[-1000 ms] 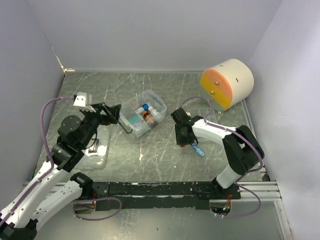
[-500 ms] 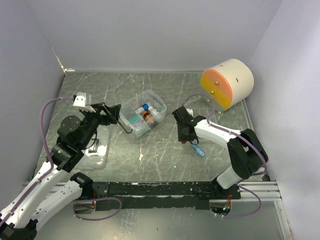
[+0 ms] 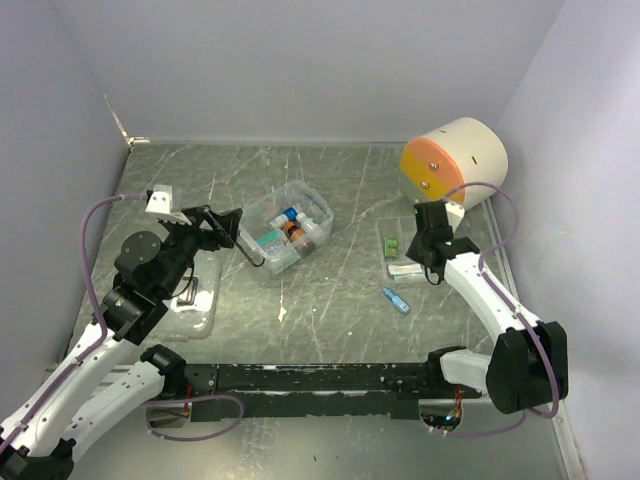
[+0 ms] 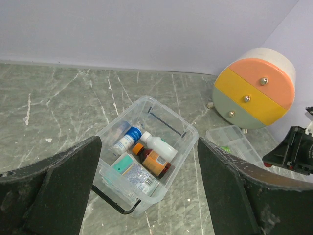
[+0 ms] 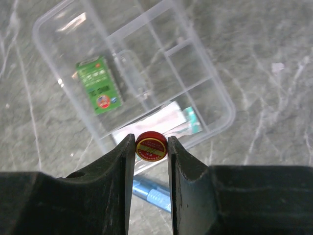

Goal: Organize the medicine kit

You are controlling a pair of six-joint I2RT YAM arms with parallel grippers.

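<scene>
The left fingers (image 4: 58, 191) stand wide apart with nothing between them, facing the medicine kit (image 3: 287, 228), a clear box in the middle of the desk (image 3: 330, 300) holding bottles and packets. To its right lies the clear divided tray (image 3: 386, 230) with a green packet (image 5: 99, 84) inside and a blue tube (image 3: 396, 300) just beside it. The right fingers (image 5: 115, 171), above the tray, pinch a small red tin (image 5: 151, 147).

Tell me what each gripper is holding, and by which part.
The right gripper pinches a small round red tin by opposite sides of its rim, its face towards the wrist camera. The left gripper is open and holds nothing.
</scene>
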